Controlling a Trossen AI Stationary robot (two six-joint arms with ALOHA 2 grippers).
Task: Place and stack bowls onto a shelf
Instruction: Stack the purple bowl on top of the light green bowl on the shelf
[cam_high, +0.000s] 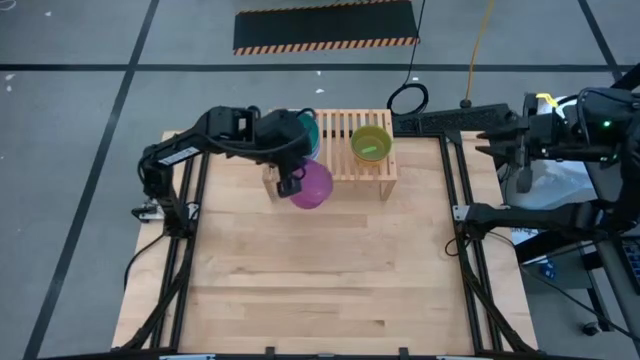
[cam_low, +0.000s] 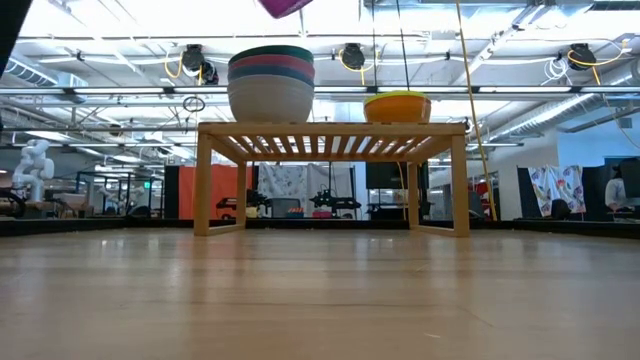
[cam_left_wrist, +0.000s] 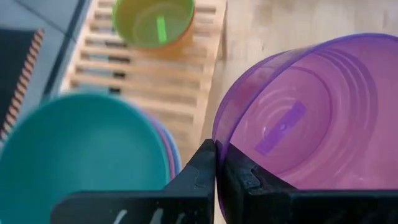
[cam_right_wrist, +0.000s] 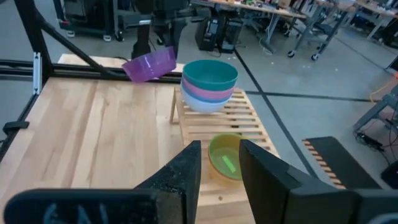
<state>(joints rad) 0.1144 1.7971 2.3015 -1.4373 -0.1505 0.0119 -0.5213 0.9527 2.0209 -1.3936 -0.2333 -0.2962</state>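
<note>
Here, the low light-wood slatted shelf (cam_high: 345, 150) stands at the far side of the pale wooden table (cam_high: 320, 270), its long axis running across the table from left to right. On its left end sits a nested stack of round plastic bowls (cam_low: 271, 83), all mouth-up: a teal bowl (cam_right_wrist: 210, 74) on top, a pink one under it, a blue rim showing between, and a white one at the bottom. On its right end sits a second, shorter nest, a translucent green bowl (cam_high: 371, 143) lying inside a yellow one (cam_low: 397, 106) with a red rim showing just below; inside the green bowl only a small bright green label shows. The left gripper (cam_high: 290, 186) hangs in the air just in front of the shelf's left end, its jaws pressed together on the rim of a translucent purple plastic bowl (cam_high: 311, 184), one finger inside the wall and one outside. That bowl is clear of the table and of the shelf, beside the stack without touching it, tilted so that its mouth faces partly sideways; it holds nothing but a flat purple label on its floor. The right gripper (cam_right_wrist: 217, 163) waits off the table's right edge, high up, jaws spread apart and holding nothing.
</note>
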